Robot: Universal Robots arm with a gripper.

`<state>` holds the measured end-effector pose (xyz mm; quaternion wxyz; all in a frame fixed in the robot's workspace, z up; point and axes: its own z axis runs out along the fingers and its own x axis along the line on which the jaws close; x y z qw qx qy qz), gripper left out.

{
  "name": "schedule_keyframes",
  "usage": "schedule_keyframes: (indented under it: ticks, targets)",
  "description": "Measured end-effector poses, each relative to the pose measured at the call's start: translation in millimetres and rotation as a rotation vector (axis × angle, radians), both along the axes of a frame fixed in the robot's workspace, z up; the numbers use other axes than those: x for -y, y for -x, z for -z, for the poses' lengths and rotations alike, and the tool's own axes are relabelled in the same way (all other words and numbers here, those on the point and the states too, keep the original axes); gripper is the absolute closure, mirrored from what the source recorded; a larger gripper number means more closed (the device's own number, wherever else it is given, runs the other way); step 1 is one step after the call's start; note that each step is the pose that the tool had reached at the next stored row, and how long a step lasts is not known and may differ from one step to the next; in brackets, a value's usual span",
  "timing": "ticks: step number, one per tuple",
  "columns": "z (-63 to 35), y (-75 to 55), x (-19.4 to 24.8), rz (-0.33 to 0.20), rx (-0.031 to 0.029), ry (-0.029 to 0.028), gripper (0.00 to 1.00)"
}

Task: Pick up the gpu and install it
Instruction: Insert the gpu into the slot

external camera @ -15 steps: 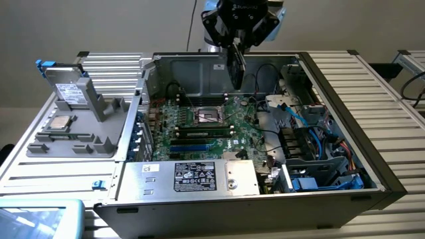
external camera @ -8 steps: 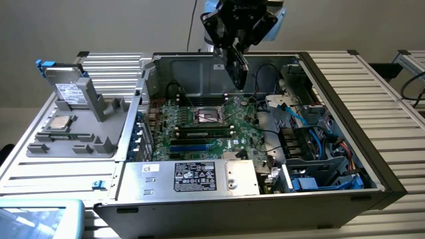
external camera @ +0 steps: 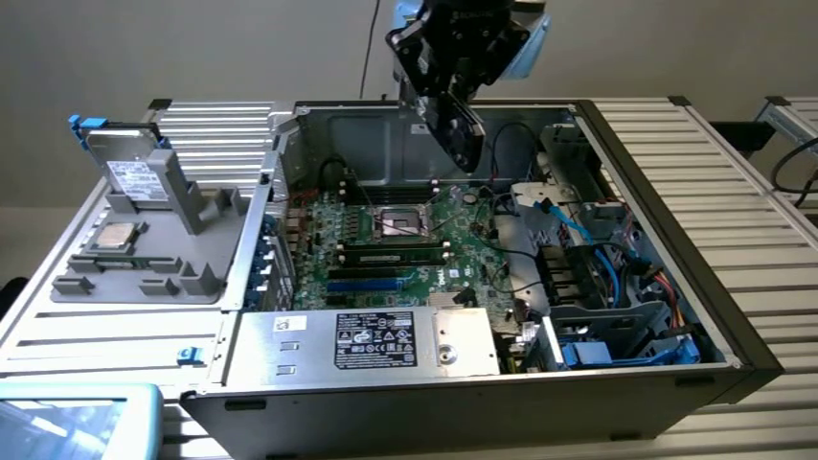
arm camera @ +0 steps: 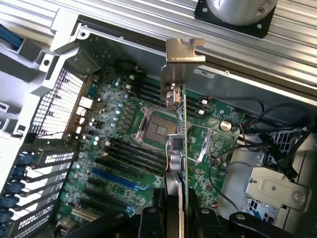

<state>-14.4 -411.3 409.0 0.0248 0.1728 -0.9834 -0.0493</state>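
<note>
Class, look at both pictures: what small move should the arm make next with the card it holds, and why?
Probably shift the card across toward the blue slot before lowering: the gripper holds it above the open case, roughly over the processor socket, clear of the board.

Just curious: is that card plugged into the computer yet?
Out. The tool holds the gpu in the air above the motherboard.

In the exterior view the case (external camera: 447, 412) is seen whole from high up and to one side, at some distance. The motherboard (arm camera: 99, 124) is looked down on closely from the wrist (along the gpu (arm camera: 179, 144)); both are shared between the views.
</note>
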Motion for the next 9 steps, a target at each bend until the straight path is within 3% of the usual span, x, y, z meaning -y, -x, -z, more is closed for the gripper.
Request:
schedule_keyframes:
  ticks: [9]
  targets:
    - [2.4,0.0,0.0,-0.164,0.0011,0.0,0.71]
